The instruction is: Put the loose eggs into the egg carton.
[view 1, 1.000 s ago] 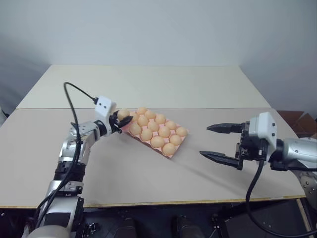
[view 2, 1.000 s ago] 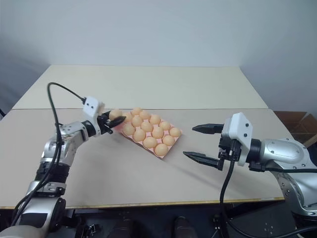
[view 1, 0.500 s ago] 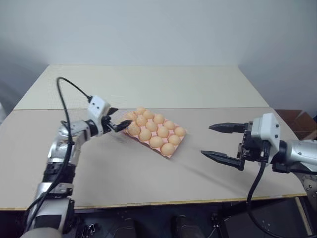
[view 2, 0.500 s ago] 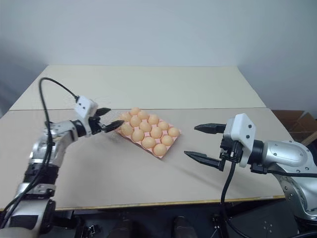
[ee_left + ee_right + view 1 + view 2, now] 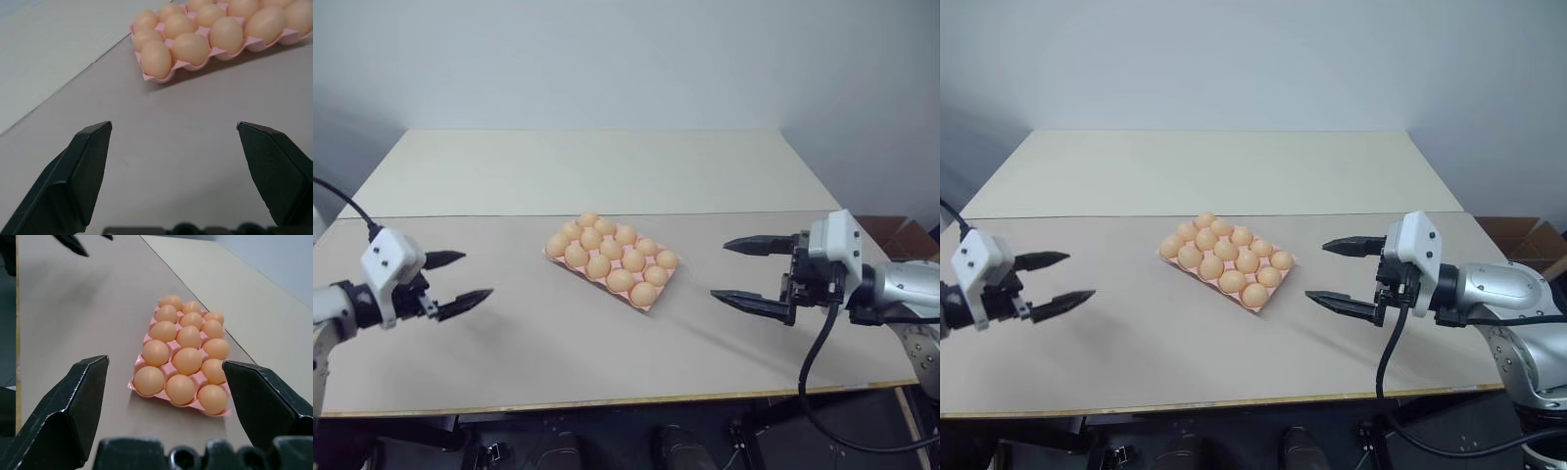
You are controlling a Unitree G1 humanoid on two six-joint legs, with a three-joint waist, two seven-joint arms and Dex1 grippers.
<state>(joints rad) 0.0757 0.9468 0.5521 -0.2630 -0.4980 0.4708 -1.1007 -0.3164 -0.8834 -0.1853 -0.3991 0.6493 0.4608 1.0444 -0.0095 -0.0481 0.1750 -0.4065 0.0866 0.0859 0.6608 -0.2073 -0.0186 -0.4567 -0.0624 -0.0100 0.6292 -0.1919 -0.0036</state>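
Observation:
The pink egg carton (image 5: pixel 655 294) lies slantwise in the middle of the table, and every cup I can see holds a light orange egg (image 5: pixel 599 265). No loose eggs lie on the table; they are out of view. My left gripper (image 5: pixel 478 274) hovers open and empty well to the left of the carton, near the table's left side. In the left wrist view its fingers (image 5: pixel 90 161) frame bare tabletop, with the egg carton (image 5: pixel 155 77) beyond. My right gripper (image 5: pixel 719 268) hangs open and empty just right of the carton, pointing at it.
The tan table (image 5: pixel 538 343) has a seam running across behind the carton, with a second paler tabletop (image 5: pixel 597 166) beyond it. A brown cardboard box (image 5: pixel 901 240) stands off the table's right edge. In the right wrist view the left gripper (image 5: pixel 73 242) shows far across the table.
My left gripper let go of an egg at the carton's far-left corner, opened, and drew back to the left and toward me. The right arm has stayed put.

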